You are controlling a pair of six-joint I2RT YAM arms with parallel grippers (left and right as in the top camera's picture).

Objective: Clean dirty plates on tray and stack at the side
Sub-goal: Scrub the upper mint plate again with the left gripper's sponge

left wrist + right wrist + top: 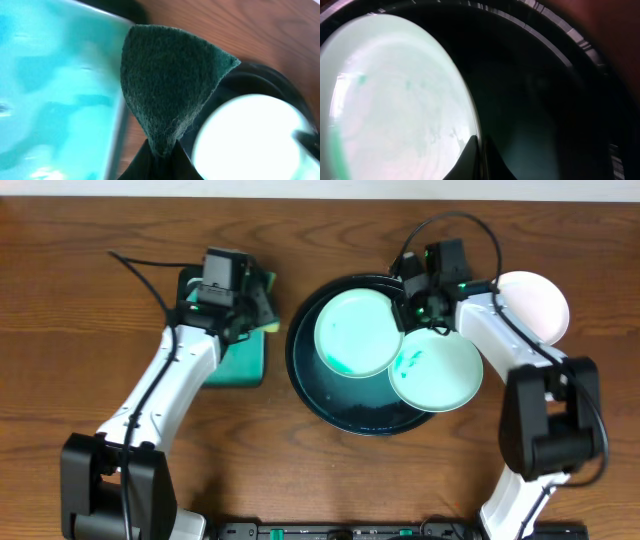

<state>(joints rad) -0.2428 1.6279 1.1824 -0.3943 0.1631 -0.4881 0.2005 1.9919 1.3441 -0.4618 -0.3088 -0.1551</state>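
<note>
Plates [358, 332]: three, two on tray [291, 355]; left pincer [161, 159] clamped on pad [167, 80], right pincer [481, 155] together.

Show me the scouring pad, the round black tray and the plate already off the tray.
scouring pad [170, 85]: left wrist view, pad's middle
black tray [293, 360]: overhead view, left rim
plate off tray [540, 305]: overhead view, plate's centre

I count three plates [358, 332], one round black tray [350, 410], one rectangular teal tray [240, 366], one green scouring pad [167, 85] and two robot arms [168, 378] on station.
</note>
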